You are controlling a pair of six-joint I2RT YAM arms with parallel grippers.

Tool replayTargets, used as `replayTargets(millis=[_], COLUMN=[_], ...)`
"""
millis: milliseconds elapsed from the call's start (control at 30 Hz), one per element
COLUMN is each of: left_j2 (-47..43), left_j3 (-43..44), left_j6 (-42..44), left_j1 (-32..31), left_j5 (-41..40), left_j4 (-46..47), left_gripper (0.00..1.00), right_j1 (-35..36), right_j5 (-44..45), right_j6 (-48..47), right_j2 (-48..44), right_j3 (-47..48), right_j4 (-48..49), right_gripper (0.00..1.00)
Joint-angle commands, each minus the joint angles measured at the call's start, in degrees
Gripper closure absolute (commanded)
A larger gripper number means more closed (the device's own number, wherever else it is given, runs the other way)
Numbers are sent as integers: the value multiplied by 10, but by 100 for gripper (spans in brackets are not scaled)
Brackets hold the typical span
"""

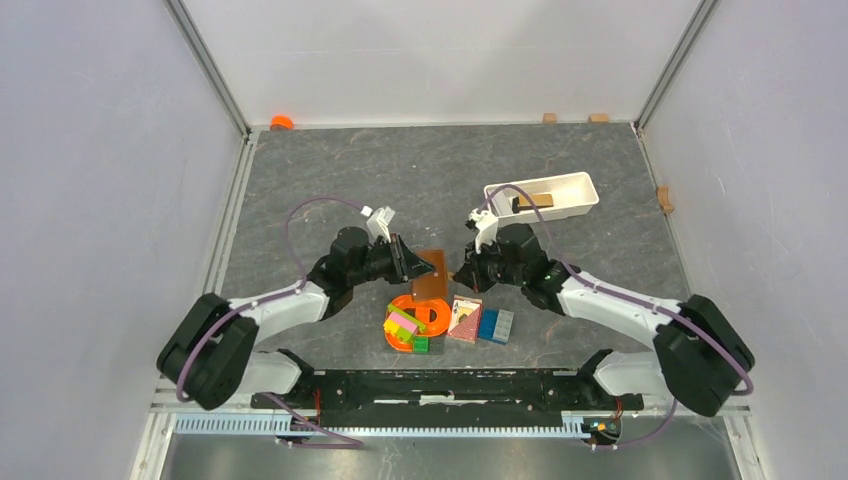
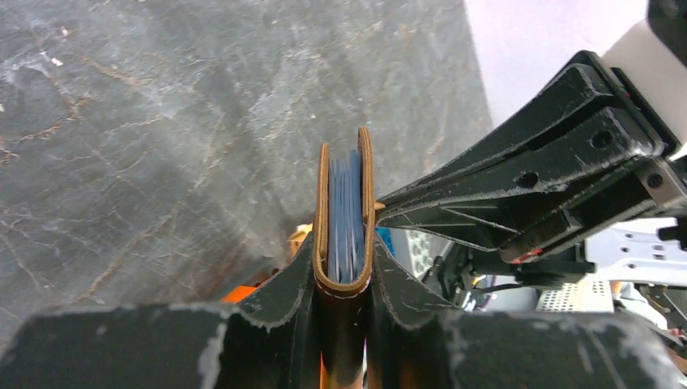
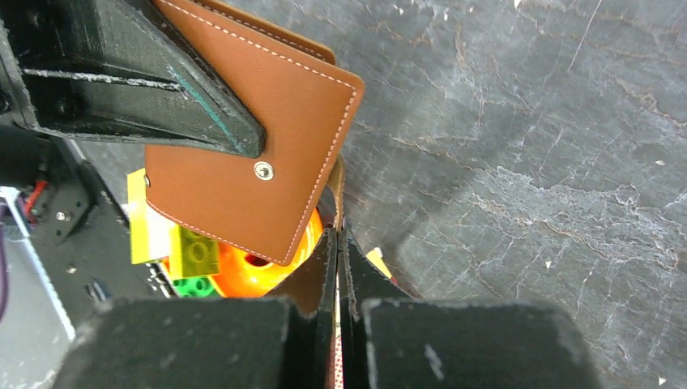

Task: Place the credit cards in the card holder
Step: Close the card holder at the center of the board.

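The brown card holder [image 1: 431,268] hangs above the table between both arms. My left gripper [image 2: 344,261] is shut on its folded spine. Seen edge-on in the left wrist view, the card holder [image 2: 366,203] has bluish credit cards [image 2: 346,219] tucked between its two leaves. In the right wrist view its stitched face [image 3: 251,146] shows a small metal snap [image 3: 262,170]. My right gripper [image 3: 339,237] is shut, and a thin tan strap [image 3: 338,190] of the card holder runs down between its fingertips. From above, the right gripper [image 1: 462,275] meets the holder's right edge.
Below the holder sit an orange ring toy [image 1: 425,318] with yellow and green blocks [image 1: 402,325], a red playing-card pack [image 1: 464,319] and blue blocks [image 1: 495,325]. A white oblong tray [image 1: 570,185] stands at the back right. An orange cap [image 1: 281,122] lies at the far wall.
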Motion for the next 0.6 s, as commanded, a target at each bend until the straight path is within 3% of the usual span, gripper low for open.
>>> replayTargets(millis=[0,333,567], left_j2=[64,225,263], left_j3=[50,132,162], left_j6=[49,65,88], left_j1=[-1,25,31], left_j5=[-3,52,36], left_j4=[21,28,-20], left_gripper=[98,98,98], right_j1=[-13,-63,-78], right_j5=[-18,-95,-129], right_j6=[-37,-46,-31], right_j2=[49,177,228], right_j3=[31,91,122], right_j4=[33,37,31], right_gripper=[100,100,100])
